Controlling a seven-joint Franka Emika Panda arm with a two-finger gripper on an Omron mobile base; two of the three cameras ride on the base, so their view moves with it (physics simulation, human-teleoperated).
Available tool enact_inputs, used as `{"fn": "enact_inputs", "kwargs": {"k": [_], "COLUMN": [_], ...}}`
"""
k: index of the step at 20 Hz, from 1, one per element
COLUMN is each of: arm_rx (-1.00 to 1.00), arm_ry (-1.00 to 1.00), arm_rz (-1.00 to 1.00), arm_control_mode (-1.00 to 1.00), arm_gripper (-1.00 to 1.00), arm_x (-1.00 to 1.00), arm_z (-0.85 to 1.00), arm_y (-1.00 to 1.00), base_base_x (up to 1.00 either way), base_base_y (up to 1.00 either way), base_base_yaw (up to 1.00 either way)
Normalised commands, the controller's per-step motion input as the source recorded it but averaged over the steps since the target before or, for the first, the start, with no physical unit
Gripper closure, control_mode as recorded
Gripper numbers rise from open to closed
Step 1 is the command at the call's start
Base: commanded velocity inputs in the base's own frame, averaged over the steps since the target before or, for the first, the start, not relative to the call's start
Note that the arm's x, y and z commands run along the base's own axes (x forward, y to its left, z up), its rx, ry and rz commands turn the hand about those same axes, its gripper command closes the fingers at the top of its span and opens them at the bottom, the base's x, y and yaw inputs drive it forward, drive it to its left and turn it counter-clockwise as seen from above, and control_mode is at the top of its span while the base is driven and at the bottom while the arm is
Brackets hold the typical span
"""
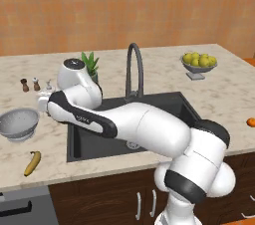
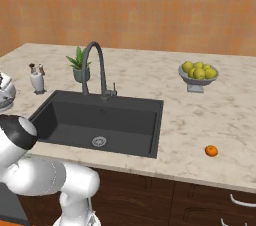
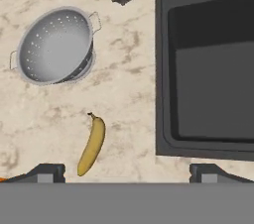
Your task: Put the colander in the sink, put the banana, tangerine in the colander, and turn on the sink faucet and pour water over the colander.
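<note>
The silver colander (image 3: 54, 45) stands upright on the marble counter, left of the dark sink (image 3: 208, 69). In the left base view the colander (image 1: 20, 123) is at the counter's left end, with the yellow banana (image 1: 32, 163) lying in front of it. My gripper (image 3: 127, 173) hangs open and empty above the counter between colander and sink. The banana (image 3: 92, 144) lies just inside its left fingertip (image 3: 47, 172). The tangerine (image 2: 211, 151) rests on the counter right of the sink (image 2: 100, 120). The gooseneck sink faucet (image 2: 95, 65) rises behind the basin, no water running.
A grey footed bowl of yellow-green fruit (image 2: 198, 74) stands at the back right. A small potted plant (image 1: 91, 67) is left of the faucet (image 1: 134, 69). Two shakers (image 1: 30, 84) and a pale bottle (image 2: 37, 80) stand behind the colander. My arm stretches across the sink's left part.
</note>
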Motion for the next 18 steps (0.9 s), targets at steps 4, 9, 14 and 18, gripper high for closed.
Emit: {"fn": "enact_inputs", "kwargs": {"k": [4, 9, 14, 18], "arm_rx": [0.0, 0.0, 0.0, 0.0], "arm_ry": [0.11, 0.08, 0.03, 0.01], "arm_rz": [-0.04, -0.07, -0.11, -0.14], "arm_control_mode": [-1.0, -1.0, -1.0, -1.0], "arm_gripper": [-1.0, -1.0, -1.0, -1.0], "arm_x": [0.37, 0.34, 0.28, 0.27], "arm_z": [-0.23, -0.33, -0.33, -0.27], "arm_y": [0.51, 0.41, 0.27, 0.3], "base_base_x": [0.0, 0.0, 0.0, 0.0], "base_base_y": [0.0, 0.0, 0.0, 0.0], "base_base_yaw": [0.0, 0.0, 0.0, 0.0]}}
